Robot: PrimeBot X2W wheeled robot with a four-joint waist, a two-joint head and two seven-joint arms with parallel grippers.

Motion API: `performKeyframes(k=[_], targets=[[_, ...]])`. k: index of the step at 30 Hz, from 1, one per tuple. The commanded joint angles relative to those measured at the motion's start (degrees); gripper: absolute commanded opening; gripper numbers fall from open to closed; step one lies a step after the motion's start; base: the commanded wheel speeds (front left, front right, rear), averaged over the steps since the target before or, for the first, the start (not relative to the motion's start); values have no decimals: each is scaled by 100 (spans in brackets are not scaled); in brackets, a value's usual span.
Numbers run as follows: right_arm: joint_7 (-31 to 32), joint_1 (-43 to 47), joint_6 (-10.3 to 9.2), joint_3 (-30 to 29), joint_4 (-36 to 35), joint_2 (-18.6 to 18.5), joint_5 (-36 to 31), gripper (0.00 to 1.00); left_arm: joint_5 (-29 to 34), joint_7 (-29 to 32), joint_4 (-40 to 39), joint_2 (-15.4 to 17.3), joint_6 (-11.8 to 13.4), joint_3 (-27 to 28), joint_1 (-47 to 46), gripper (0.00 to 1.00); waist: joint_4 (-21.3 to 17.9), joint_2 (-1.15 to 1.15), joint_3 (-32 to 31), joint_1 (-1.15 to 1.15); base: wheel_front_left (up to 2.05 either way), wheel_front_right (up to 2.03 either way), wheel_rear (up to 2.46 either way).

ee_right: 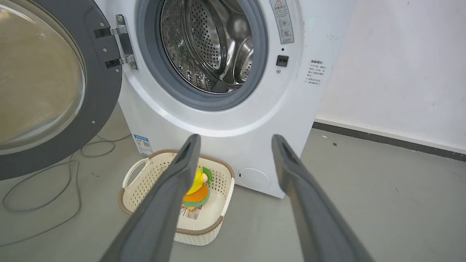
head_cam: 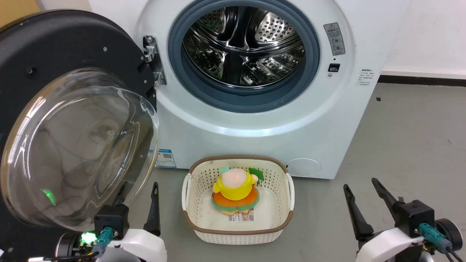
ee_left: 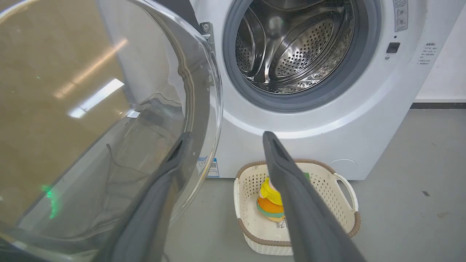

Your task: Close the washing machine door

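Black-rimmed, the washing machine door [head_cam: 54, 43] stands swung wide at left, the left gripper [head_cam: 140, 185] below it, fingers apart, one seemingly behind the glass. Centre, the washing machine [head_cam: 255, 123] gapes behind a basket [head_cam: 238, 159]; rightmost, the right gripper [head_cam: 359, 182], fingers apart.

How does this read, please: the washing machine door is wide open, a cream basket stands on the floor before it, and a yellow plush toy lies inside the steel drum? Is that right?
Not quite: the yellow plush toy sits in the cream basket, not in the steel drum, as the head view shows. The washing machine door is wide open, as you say.
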Motion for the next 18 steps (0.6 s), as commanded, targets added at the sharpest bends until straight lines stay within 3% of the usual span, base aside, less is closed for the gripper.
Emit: performKeyframes(k=[1,18], targets=[[-70,12,0,-3,16,-5,57,100,-26,-71,2,0,13,-17,7,100,2,0,1,0,0,0,0],[-297,71,1,79,51,-54,286,100,-88,-298,-42,-1,64,-100,49,100,213,0,-31,0,0,0,0]])
